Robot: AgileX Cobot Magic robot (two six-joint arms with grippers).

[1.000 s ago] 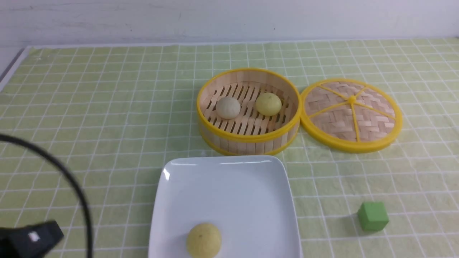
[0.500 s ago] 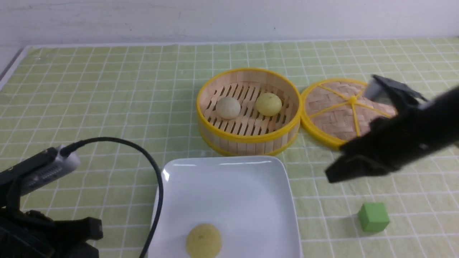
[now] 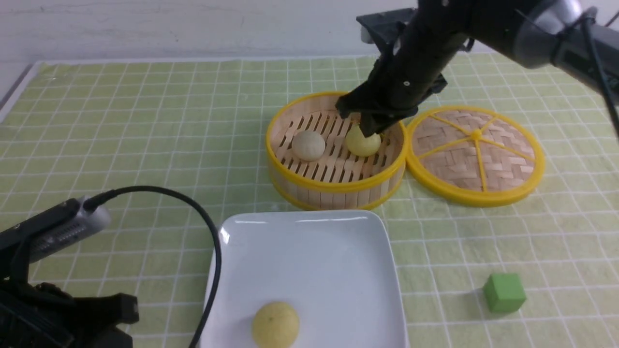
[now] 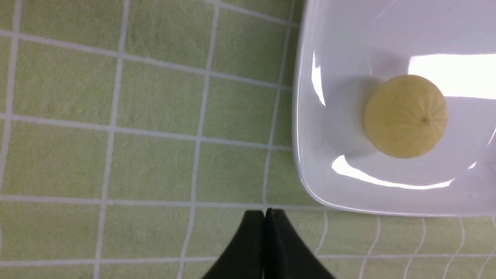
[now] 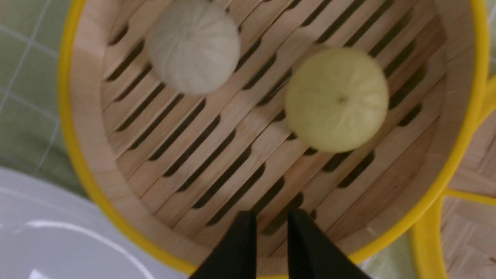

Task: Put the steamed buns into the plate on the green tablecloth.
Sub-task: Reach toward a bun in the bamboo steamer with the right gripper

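Note:
Two steamed buns sit in the bamboo steamer [image 3: 333,191]: an off-white one [image 3: 308,145] [image 5: 193,45] and a pale yellow one [image 3: 361,144] [image 5: 336,100]. A third, pale yellow bun [image 3: 275,325] [image 4: 405,116] lies in the white square plate [image 3: 309,251] [image 4: 310,162] on the green tablecloth [image 3: 145,135]. My right gripper [image 3: 370,129] [image 5: 271,217] hangs over the steamer just above the yellow bun, open by a narrow gap with nothing in it. My left gripper [image 4: 264,212] is shut and empty, over the cloth beside the plate's left edge.
The woven steamer lid [image 3: 476,154] lies flat right of the steamer, touching it. A green cube [image 3: 503,291] sits on the cloth right of the plate. My left arm and its cable [image 3: 208,241] fill the lower left corner.
My right arm has come in from the right and swung down over the steamer, its jaws parting slightly. My left arm came down into view at lower left, then held still.

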